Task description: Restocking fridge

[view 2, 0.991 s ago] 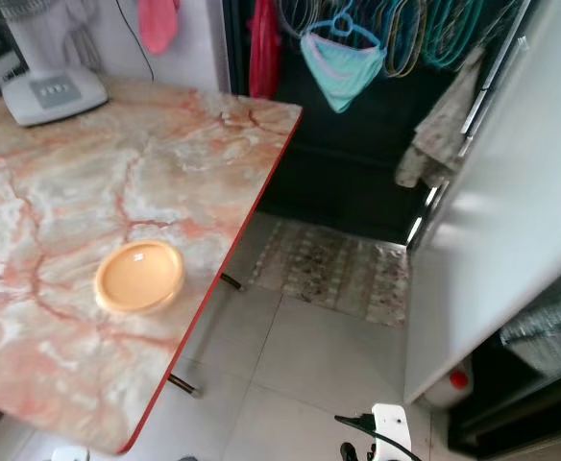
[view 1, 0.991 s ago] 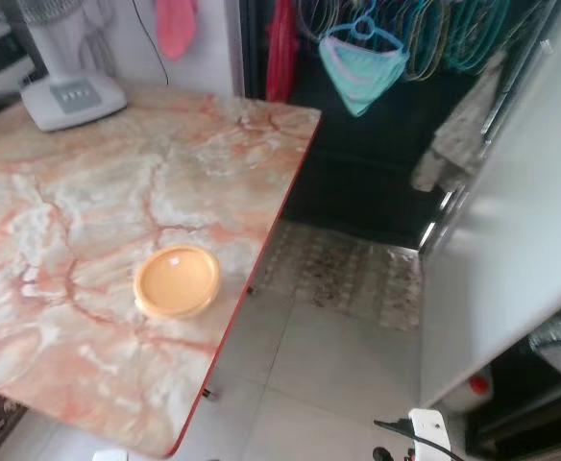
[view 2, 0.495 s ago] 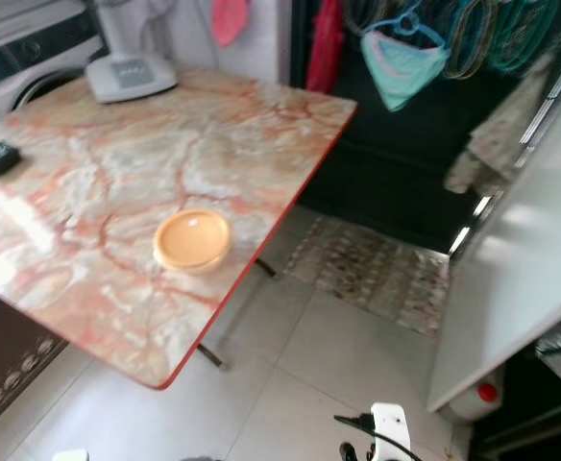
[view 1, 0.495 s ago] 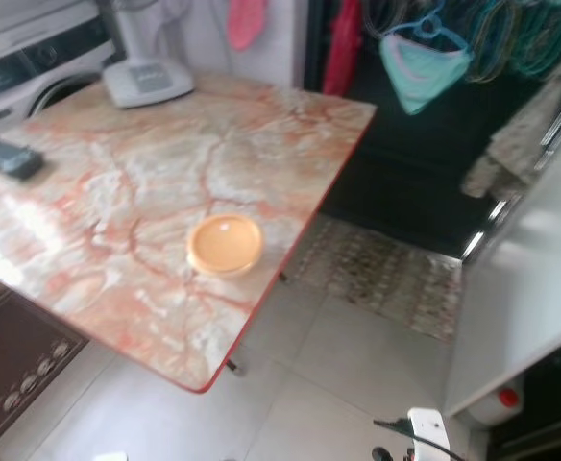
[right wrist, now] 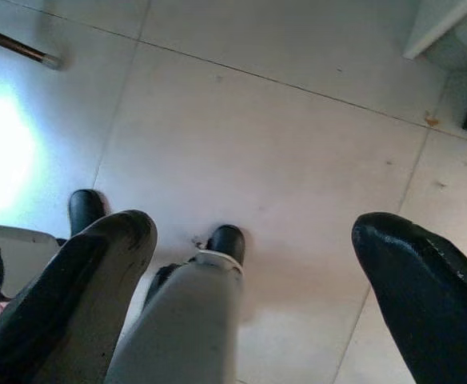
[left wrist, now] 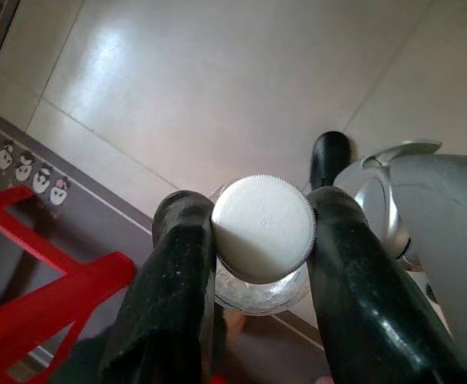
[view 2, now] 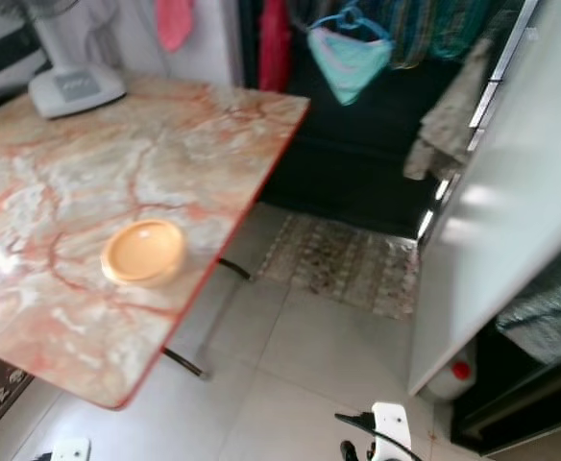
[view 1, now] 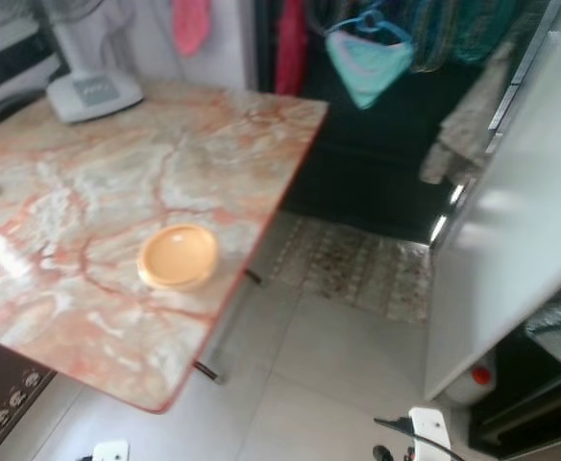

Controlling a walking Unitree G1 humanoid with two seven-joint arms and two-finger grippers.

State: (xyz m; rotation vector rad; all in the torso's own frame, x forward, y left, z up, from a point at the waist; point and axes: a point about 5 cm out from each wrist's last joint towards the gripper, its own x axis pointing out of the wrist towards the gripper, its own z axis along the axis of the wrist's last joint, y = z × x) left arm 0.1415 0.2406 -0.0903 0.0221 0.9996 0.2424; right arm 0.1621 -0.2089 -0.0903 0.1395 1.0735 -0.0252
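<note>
We carry a jar [left wrist: 261, 276] clamped by its white cap [left wrist: 263, 240] in the left gripper [left wrist: 257, 248], right gripper [right wrist: 257, 248] spread wide and empty, while the orange lid [view 1: 177, 256] waits near the tabletop's [view 1: 117, 182] front edge.

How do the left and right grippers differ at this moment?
The left gripper is shut on a clear jar with a white ribbed lid, its fingers pressing the lid's sides; the right gripper is open and holds nothing. The left fingers sit close together, while the right fingers are spread wide apart. Both have long black fingers and point down at the pale tiled floor.
</note>
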